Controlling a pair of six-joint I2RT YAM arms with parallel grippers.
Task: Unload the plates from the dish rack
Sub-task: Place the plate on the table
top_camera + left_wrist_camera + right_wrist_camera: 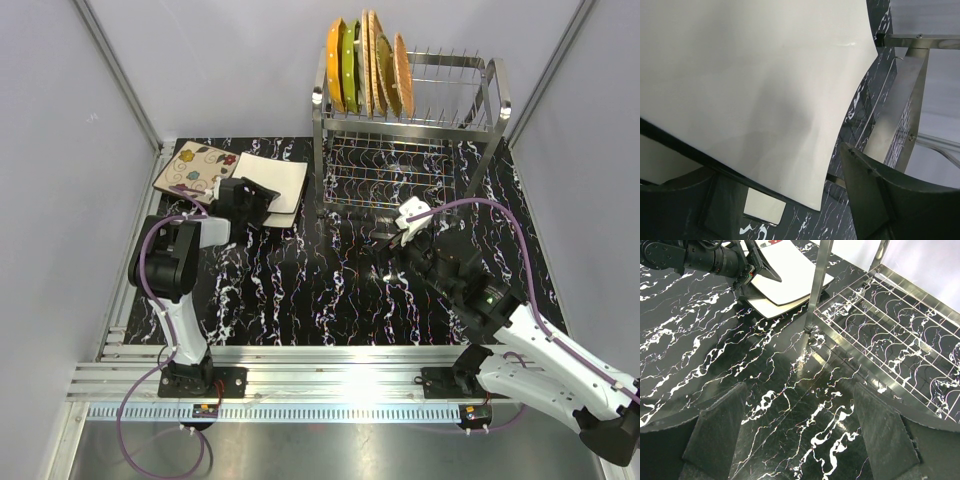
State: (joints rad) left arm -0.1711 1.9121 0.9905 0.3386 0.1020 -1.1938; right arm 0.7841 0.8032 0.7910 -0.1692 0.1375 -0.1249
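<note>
Blk marble table (300, 300), pale grey walls (230, 70)

Worktop (300, 300): glossy black slab with white marble-like veining; it mirrors the rack's wires.
Rack (400, 126): polished steel wire and bar, mirror-bright.
White plates (278, 178): smooth, glazed-looking, with a soft sheen.
Floral plate (195, 168): smooth beige face with a printed pattern, low sheen.
Wicker plates (374, 55): woven tan fibre, coarse and matt.
Orange plate (335, 60): smooth, glossy.
Green plate (351, 65): smooth, glossy.
Jaws: matt black, grainy faces, plastic-looking.
Rail (330, 365): bare grooved metal extrusion, satin finish.
Wall (60, 150): pale flat panel, matt.
</note>
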